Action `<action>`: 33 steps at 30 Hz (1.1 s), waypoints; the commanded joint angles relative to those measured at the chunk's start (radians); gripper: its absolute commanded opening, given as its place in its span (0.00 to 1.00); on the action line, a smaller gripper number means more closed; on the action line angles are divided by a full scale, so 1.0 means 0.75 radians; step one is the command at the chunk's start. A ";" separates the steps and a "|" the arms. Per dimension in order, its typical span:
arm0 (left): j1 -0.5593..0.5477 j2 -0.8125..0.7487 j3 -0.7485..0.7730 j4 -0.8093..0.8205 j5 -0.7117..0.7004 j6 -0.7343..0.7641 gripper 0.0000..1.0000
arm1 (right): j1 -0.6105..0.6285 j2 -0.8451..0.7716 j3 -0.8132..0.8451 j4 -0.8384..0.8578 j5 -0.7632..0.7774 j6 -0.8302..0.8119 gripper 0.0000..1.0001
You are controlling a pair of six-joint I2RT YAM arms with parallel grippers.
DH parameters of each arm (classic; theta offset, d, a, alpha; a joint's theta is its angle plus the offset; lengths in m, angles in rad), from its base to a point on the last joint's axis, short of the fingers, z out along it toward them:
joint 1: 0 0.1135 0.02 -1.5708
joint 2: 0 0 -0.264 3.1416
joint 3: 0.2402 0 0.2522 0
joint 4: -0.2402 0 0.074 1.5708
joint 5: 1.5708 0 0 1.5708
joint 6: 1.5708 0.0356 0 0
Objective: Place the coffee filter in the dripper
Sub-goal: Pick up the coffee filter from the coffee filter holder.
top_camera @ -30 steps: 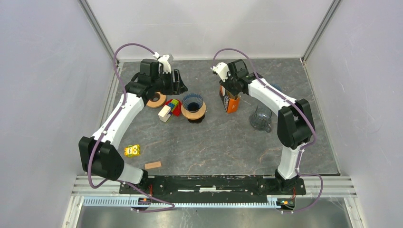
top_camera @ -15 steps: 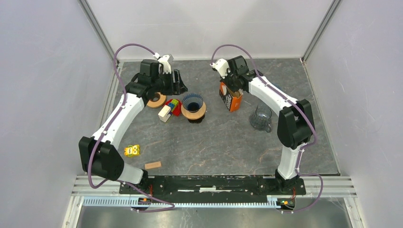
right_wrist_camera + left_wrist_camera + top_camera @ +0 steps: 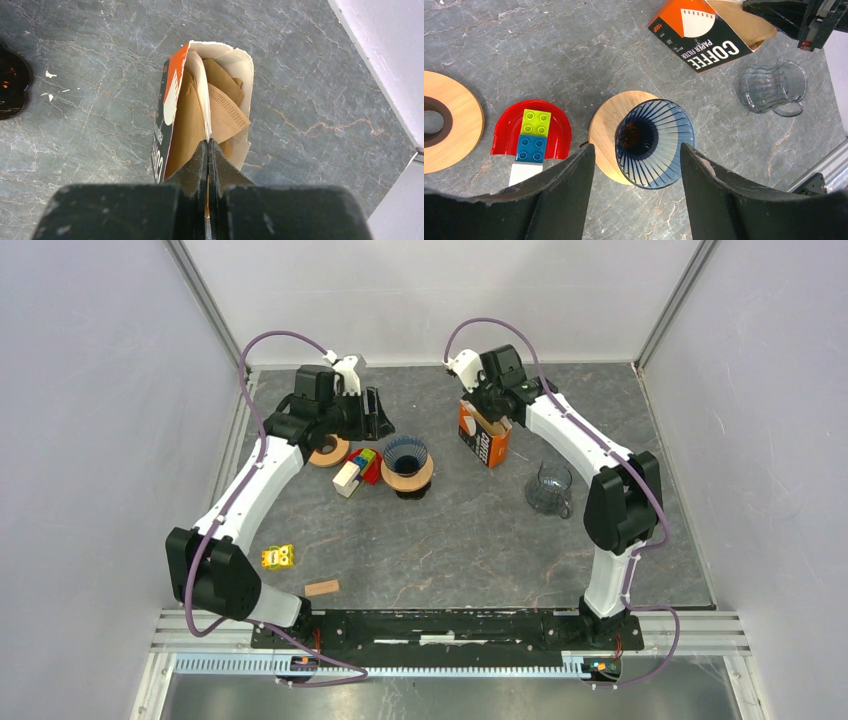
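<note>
The brown coffee filters (image 3: 220, 100) sit in the leaning orange box (image 3: 484, 434) on the table (image 3: 470, 530). The right fingers (image 3: 195, 170) are pressed together at its mouth (what they pinch, I cannot tell). The left fingers (image 3: 564, 200) are spread wide and empty above the blue dripper (image 3: 655, 142).

The wooden ring (image 3: 454, 125) is cut off at the left wrist view's edge. A finger (image 3: 566, 195) of the left gripper (image 3: 636, 149) hides the white block (image 3: 524, 173) at its near end. It is unclear whether the right gripper (image 3: 207, 145) pinches a coffee filter (image 3: 222, 107) or the box wall (image 3: 246, 95).
</note>
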 commanded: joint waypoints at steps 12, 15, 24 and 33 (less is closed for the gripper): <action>0.005 -0.071 0.020 0.038 0.010 0.065 0.70 | 0.003 -0.007 0.052 0.043 0.033 0.014 0.28; 0.005 -0.079 0.011 0.038 0.007 0.071 0.70 | -0.001 0.028 0.074 0.039 0.022 0.024 0.32; 0.005 -0.079 0.013 0.044 0.006 0.068 0.70 | -0.006 0.111 0.120 0.033 0.002 0.028 0.34; 0.007 -0.079 0.013 0.047 0.006 0.065 0.70 | -0.010 0.141 0.120 0.047 0.035 0.004 0.27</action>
